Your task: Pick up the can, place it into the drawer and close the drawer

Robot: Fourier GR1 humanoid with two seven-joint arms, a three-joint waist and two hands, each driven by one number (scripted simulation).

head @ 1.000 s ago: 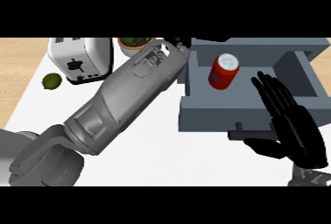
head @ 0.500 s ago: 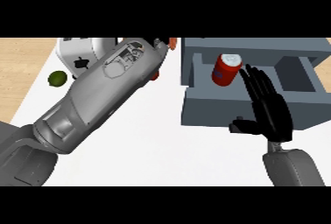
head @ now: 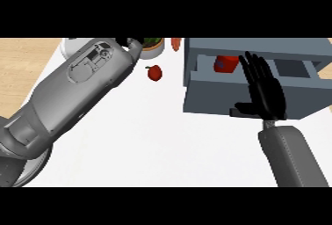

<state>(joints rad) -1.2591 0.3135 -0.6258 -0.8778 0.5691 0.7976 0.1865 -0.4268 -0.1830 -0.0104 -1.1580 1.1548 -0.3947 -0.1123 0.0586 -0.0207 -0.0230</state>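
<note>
Red can sits upright inside the open grey drawer, upper right of frame. Right hand lies flat over the drawer front, fingers straight, holding nothing. Left hand's fingers can't be made out, top centre.

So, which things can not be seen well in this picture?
- Left robot hand: head view, only a dark bit shows at the forearm's end, at the top edge.
- Can: partly covered by the right robot hand, inside the drawer.
- Pot with a green plant: cut by the top edge.
- Small red thing: too small to name.
</note>
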